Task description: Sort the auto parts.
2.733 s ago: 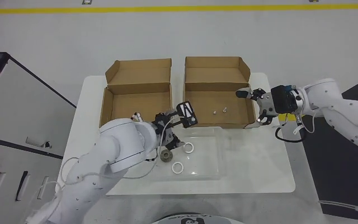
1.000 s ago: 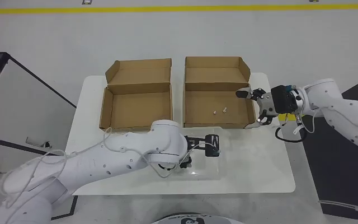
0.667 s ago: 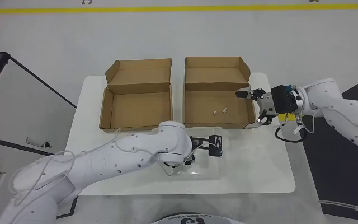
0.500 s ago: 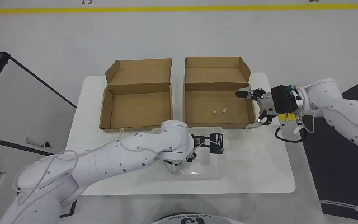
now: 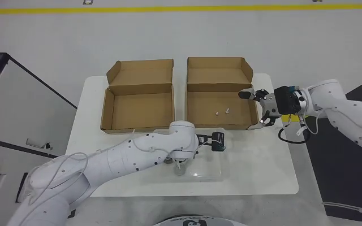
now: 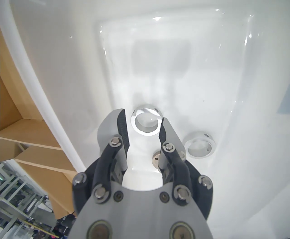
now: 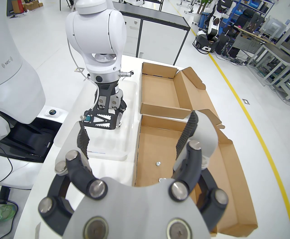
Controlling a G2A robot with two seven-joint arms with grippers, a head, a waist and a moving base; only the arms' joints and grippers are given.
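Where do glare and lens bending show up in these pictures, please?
Left wrist view: bright glints run along the rim of the clear tray and inside the metal ring at the open left gripper, and the table edge bows. Right wrist view: the yellow floor line curves. Top view: even light, no strong glare.

A silver collar ring (image 6: 145,122) and a second ring (image 6: 199,144) lie flat and apart in the clear tray (image 6: 102,56), with a smaller round metal part (image 6: 155,159), partly hidden, near both. Two small screws (image 5: 218,113) lie close together on the floor of the right cardboard box (image 5: 203,104).
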